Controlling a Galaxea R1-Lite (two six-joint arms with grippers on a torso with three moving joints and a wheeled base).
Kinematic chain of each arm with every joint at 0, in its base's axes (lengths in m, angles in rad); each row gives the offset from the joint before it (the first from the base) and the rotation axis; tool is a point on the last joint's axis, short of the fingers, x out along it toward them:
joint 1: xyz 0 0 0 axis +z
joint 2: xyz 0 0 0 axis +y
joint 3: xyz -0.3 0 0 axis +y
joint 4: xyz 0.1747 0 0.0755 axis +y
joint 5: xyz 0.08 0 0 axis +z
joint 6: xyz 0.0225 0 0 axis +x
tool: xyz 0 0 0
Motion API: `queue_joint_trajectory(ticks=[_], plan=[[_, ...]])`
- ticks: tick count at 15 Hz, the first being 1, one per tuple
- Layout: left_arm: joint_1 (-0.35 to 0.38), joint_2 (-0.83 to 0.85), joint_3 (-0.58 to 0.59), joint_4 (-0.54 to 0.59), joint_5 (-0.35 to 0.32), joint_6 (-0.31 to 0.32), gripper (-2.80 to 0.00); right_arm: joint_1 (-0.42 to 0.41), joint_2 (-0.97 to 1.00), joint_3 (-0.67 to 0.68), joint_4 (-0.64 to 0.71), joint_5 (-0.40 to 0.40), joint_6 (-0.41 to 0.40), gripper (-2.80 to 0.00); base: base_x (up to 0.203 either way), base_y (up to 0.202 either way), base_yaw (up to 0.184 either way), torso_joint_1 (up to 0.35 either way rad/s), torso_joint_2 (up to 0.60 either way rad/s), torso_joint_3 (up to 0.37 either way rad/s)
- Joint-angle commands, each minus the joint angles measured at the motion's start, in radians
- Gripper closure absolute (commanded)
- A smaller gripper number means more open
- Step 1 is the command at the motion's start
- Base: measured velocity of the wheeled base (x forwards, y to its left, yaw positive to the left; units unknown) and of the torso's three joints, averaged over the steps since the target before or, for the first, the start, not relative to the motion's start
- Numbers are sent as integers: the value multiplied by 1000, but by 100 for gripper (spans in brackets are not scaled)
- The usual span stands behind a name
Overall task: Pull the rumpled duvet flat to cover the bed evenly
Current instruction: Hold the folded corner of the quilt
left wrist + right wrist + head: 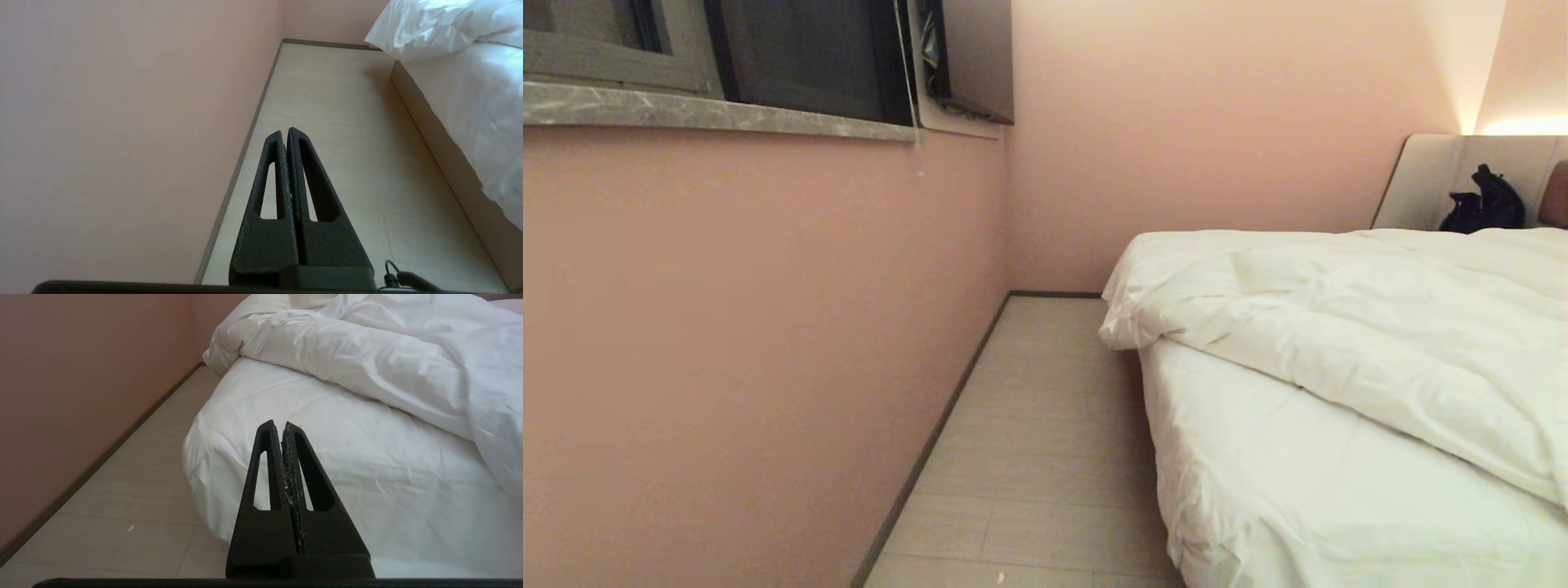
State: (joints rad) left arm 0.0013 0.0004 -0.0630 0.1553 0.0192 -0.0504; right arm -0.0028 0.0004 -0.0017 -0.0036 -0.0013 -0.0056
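White bedding: the duvet (1380,327) lies bunched on the bed (1307,506), filling the right of the head view from mid-height down to the right edge.
Duvet edge: its near hem runs slantwise from centre frame down to the lower right, and one puffy corner hangs over the mattress side near the middle of the picture.
Bare part: the sheet-covered mattress at the lower right of the head view is uncovered, the whole near corner of it.
Far end: a grey-beige headboard (1429,184) stands at the upper right with a dark object (1482,202) against it, possibly a bag; I cannot tell for sure.
Room: pink wall (752,343) fills the left half, a window ledge (711,110) crosses the upper left, and pale floor (1037,457) runs down the middle beside the bed.
Left pincer (286,132): jaws pressed together, holding nothing, hanging over the floor between wall and bed, well apart from the duvet.
Right pincer (278,424): jaws likewise closed and empty, pointing at the bare mattress corner, short of the duvet's hem.
Progress: by my judgement nothing is done yet; the duvet is rumpled and untouched.
Left to do: reach the hem, grip it, draw it toward the foot and sides until the bed is evenly covered.
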Motion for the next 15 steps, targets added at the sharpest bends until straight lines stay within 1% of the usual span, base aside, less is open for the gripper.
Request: queue_joint_trajectory(ticks=[1, 3, 9, 12, 15], plan=[[0, 0, 0, 1, 1, 0, 0, 0, 0, 0, 1, 1, -1, 0, -197, 0, 3, 5, 2, 4], [0, 0, 0, 1, 1, 0, 0, 0, 0, 0, 1, 1, -1, 0, -132, 0, 1, 0, 0, 3], [0, 1, 0, 3, 1, 1, 0, 0, 0, 0, 1, 0, -1, 0, 0, 0, 0, 0, 0, 0], [0, 1, 0, 3, 1, 0, 0, 0, 0, 0, 1, 0, -5, 0, -87, -119, 4, 5, 0, 1], [0, 1, 0, 3, 1, 0, 0, 0, 0, 0, 1, 1, -7, 0, -10, -126, 1, 0, 0, 5]])
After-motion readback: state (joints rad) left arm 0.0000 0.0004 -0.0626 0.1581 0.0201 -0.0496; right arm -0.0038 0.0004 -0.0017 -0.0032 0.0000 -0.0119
